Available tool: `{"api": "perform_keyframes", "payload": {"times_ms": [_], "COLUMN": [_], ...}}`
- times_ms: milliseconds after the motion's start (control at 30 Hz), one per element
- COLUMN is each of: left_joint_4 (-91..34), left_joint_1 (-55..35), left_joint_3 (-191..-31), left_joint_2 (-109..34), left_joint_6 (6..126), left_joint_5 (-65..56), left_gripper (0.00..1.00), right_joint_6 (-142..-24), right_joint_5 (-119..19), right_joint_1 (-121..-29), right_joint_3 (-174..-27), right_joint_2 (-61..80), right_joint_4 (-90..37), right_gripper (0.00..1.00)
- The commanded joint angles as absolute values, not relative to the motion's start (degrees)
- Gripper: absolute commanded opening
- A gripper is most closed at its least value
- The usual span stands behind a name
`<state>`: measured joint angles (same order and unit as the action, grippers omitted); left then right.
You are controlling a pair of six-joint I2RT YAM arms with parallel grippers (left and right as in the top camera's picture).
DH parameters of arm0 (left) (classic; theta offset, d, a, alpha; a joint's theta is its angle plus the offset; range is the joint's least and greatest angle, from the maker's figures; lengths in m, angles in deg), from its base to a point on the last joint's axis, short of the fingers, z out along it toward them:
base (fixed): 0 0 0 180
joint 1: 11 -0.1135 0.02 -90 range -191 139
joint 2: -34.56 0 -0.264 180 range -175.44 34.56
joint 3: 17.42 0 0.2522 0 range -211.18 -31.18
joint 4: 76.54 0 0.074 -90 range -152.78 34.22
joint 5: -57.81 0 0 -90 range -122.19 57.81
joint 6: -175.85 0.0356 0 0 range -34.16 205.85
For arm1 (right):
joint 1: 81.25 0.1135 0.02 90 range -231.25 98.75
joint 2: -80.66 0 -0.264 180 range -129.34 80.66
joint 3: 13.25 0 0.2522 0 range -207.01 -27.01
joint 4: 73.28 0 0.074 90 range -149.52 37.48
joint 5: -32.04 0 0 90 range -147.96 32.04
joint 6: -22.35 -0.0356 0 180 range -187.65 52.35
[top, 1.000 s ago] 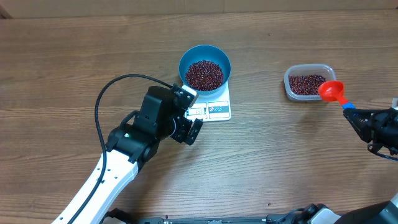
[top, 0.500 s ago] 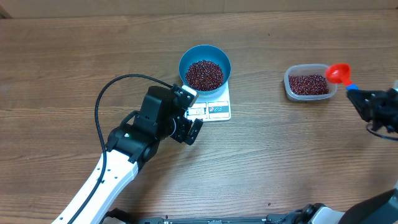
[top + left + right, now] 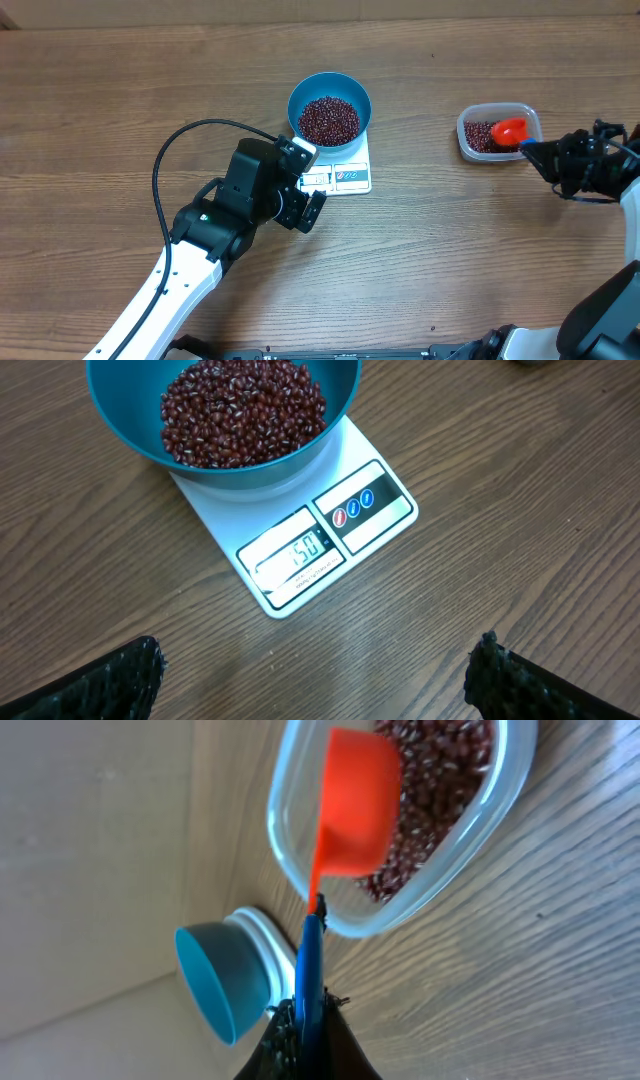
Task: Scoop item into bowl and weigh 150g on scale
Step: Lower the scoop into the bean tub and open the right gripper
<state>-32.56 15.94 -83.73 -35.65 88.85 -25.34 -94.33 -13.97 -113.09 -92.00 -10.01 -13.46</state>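
Since it takes most of the frame, table [image 3: 120, 100]: brown wood grain, everything sits on it.
left arm [image 3: 200, 230]: white/black, comes up from lower left of the overhead view, black cable looped above it.
left gripper [image 3: 308, 183]: fingers spread wide, holding nothing, well above the lower-left edge of the scale; not touching it as far as I can see.
right gripper [image 3: 540, 153]: right edge of the overhead view, pressed together, pinching the scoop's blue handle [image 3: 308, 960].
scale [image 3: 330, 530]: white, flat, centre top of the overhead view, under the bowl.
bowl [image 3: 293, 108]: blue, sits on the scale's upper half, upright.
tub [image 3: 463, 135]: clear plastic, upper right, well apart from the scale, partly filled.
beans [image 3: 329, 120]: dark red heap in the bowl; more of the same in the tub.
scoop [image 3: 355, 805]: orange-red cup, at or in the right end of the tub, over the beans; can't tell if loaded.
display [image 3: 300, 550]: digits look like 150, seen tilted.
stage (judgement): target looks met, scooping should be over.
risk 1: another scoop to the bowl would overshoot the weight.
risk 2: if the left gripper comes down, any nudge on the scale or bowl shifts the reading or spills beans.
risk 3: scoop dragging on the light tub's rim could tip or slide it.
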Motion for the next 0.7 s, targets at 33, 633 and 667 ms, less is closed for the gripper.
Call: {"api": "perform_keyframes", "payload": {"times_ms": [33, 633, 667], "left_joint_4": [-32.8, -32.8, -32.8], "left_joint_1": [15.6, 15.6, 15.6], "left_joint_3": [-84.9, -84.9, -84.9], "left_joint_2": [-35.8, -35.8, -35.8], "left_joint_6": [89.5, 89.5, 89.5], "left_joint_5": [-25.8, -25.8, -25.8], "left_gripper": [0.99, 0.99, 1.00], "right_joint_6": [-99.1, -98.7, -98.7], "right_joint_5": [-15.9, -16.0, -15.9], "right_joint_1": [-112.8, -112.8, -112.8], "right_joint_3": [-87.8, -85.3, -85.3], "right_joint_2": [-10.2, -10.2, -10.2], "right_joint_4": [-17.1, -15.6, -14.8], "right_gripper": [0.04, 0.52, 0.54]}}
